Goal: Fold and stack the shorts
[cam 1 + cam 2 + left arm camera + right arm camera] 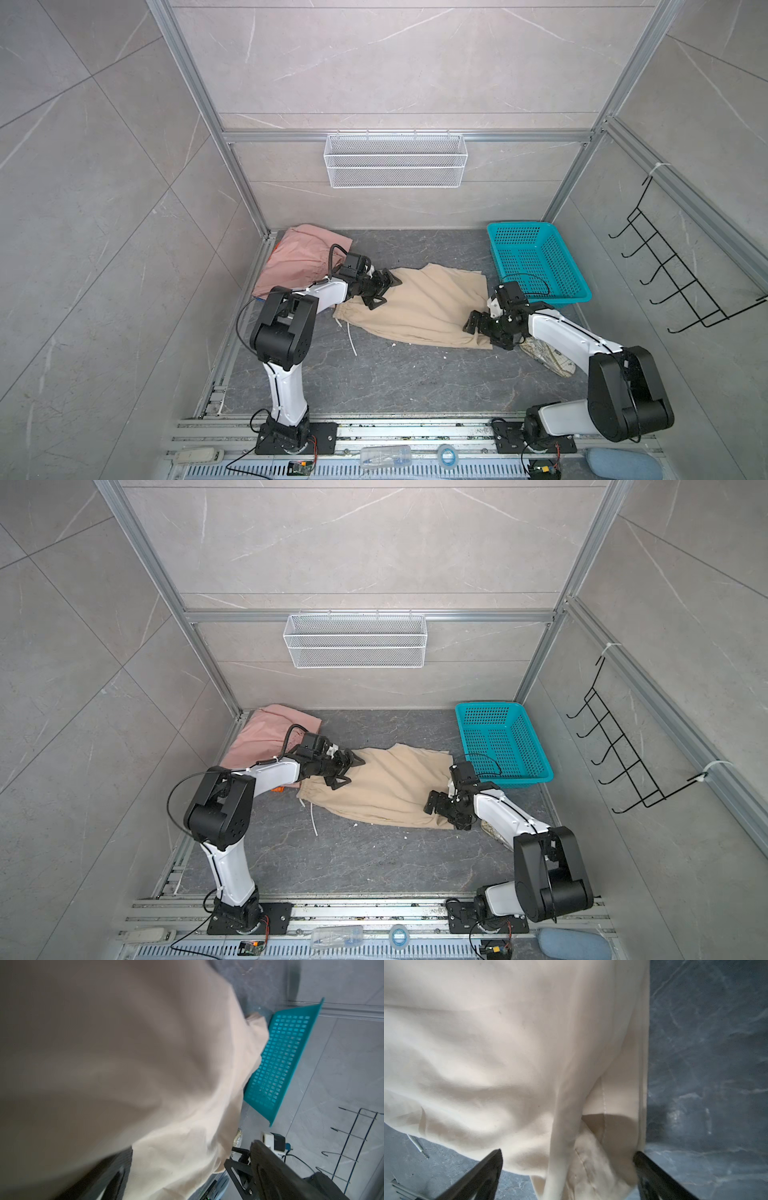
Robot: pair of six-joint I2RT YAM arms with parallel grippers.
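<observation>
1. Beige shorts [424,309] lie spread across the middle of the table [395,382], drawstring waistband toward the left arm.
2. Left gripper [385,292], jaws apart, sits over the waistband end.
3. Right gripper [568,1152], jaws wide apart, straddles a leg hem.
4. Pink shorts [299,259] lie in the far left corner.

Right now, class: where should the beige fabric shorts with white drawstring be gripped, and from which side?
Likely both short ends of the beige fabric shorts: gathered waistband from the left, leg hem from the right. They lie flat, ends under the open left gripper and right gripper.
</observation>
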